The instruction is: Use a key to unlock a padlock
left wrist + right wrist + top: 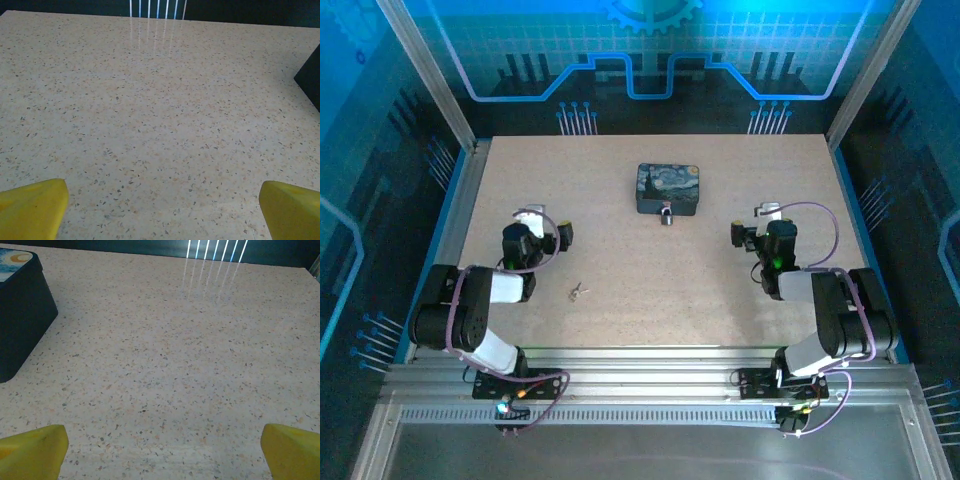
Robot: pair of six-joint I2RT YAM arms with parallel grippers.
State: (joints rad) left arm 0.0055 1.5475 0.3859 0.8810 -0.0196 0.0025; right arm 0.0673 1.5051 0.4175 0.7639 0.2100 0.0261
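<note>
Padlock (666, 215): sits mid-table on the surface (720, 290), right against the near side of the painted tin (668, 188). It is probably dense, rigid and smooth, so a nudge may make it skid or swivel. Pinch it across the body (the keyhole's facing is too small to tell).
Key (579, 292): lies flat beside the left arm, well apart from the padlock. I judge it light, thin, stiff and slippery, and awkward to lift off a flat surface. Take it by the head and leave the blade free.
Left fingers (32, 207): yellow tips spread wide with nothing between them, over bare surface.
Right fingers (35, 450): equally wide and empty, with the tin's corner at the left of the right wrist view.
Left arm pose: elbow folded back, wrist aimed at the far edge (the key is nearer the base and off to the arm's right).
Right arm pose: a mirror of the left, with the padlock off to its left.
</note>
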